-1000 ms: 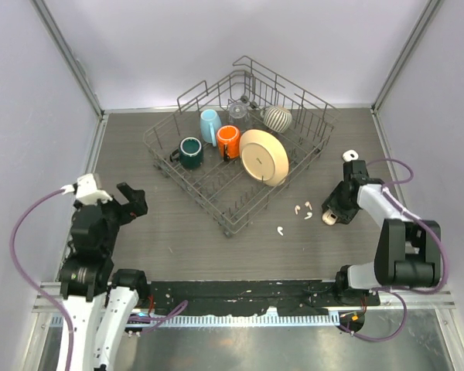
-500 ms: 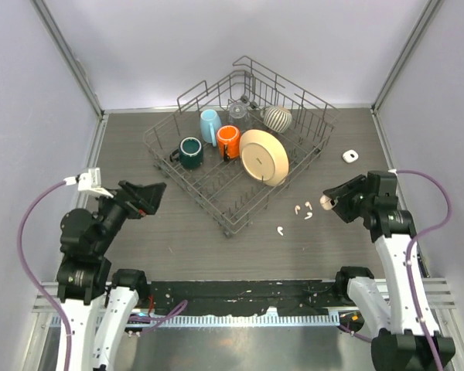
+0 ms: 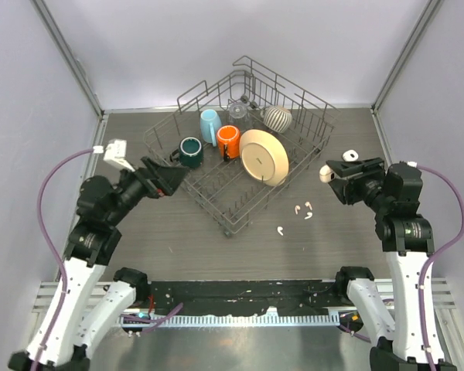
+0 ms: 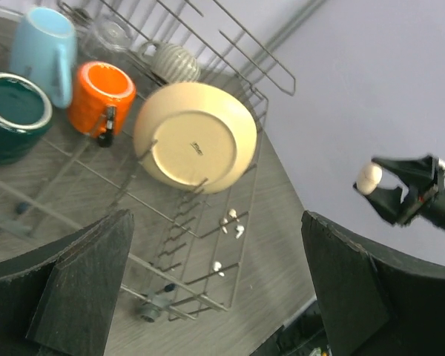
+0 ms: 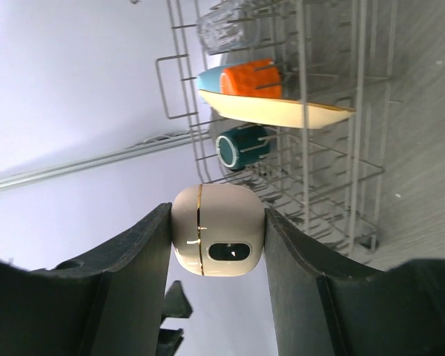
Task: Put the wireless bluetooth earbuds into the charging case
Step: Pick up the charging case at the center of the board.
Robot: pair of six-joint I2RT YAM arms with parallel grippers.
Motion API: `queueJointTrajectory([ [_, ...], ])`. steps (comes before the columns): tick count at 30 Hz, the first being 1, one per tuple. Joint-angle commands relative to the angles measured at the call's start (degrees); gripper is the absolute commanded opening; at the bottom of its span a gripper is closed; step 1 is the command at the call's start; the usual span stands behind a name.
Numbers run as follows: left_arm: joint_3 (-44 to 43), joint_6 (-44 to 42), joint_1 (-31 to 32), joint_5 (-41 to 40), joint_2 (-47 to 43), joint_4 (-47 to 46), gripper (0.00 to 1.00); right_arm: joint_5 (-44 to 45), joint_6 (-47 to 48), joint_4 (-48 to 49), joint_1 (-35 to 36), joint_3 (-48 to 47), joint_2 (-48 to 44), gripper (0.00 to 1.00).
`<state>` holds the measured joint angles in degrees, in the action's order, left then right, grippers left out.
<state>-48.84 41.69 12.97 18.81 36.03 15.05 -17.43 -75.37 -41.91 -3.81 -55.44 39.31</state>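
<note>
Several tiny white earbuds point(image 3: 308, 207) lie loose on the dark table just off the rack's near right corner, one of them point(image 3: 280, 229) a little apart. They also show in the left wrist view as earbuds point(image 4: 239, 231) seen through the rack wires. My right gripper point(image 3: 329, 174) hangs in the air above and right of them, shut on a rounded beige charging case point(image 5: 217, 230) with a gold seam. The same case point(image 4: 368, 178) shows in the left wrist view. My left gripper point(image 3: 174, 176) is open and holds nothing, raised by the rack's left side.
A wire dish rack point(image 3: 216, 197) fills the table's middle and holds a cream plate point(image 3: 264, 157), an orange mug point(image 3: 229, 140), a teal mug point(image 3: 190, 151), a light blue mug point(image 3: 209, 124) and a striped cup point(image 3: 278, 117). A small white object point(image 3: 350, 155) lies at the right.
My right arm has lifted off the table and swung upright with the beige case in its jaws. My left arm has risen and reached right toward the rack, jaws still open.
</note>
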Motion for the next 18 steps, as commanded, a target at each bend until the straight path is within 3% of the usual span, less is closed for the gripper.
queueJointTrajectory([
  [1, -4.41, -4.15, 14.85, -12.72, 5.00, -4.24, 1.00, -1.82, -4.78, 7.10, 1.17, -4.59, 3.22, 0.01],
  [2, -4.86, -4.95, 22.11, -15.61, 6.32, -4.76, 1.00, -1.82, -5.22, 7.89, 1.61, -4.94, 3.84, 0.01],
  [5, -5.30, -7.32, 34.35, -26.08, 10.98, -9.57, 1.00, -0.24, -6.53, 9.39, 3.81, -5.38, 5.60, 0.01],
  [8, -5.21, -8.99, 40.96, -29.70, 15.11, -16.33, 1.00, 1.87, -8.64, 10.44, 9.60, -4.95, 6.92, 0.01],
  [11, -5.74, -11.79, 45.98, -31.90, 19.68, -22.58, 1.00, 3.80, -11.01, 12.11, 13.73, -3.89, 7.53, 0.01],
  [18, -5.21, -16.99, 50.48, -35.68, 26.01, -34.55, 1.00, 8.90, -16.73, 13.43, 21.03, -2.83, 7.71, 0.01],
])
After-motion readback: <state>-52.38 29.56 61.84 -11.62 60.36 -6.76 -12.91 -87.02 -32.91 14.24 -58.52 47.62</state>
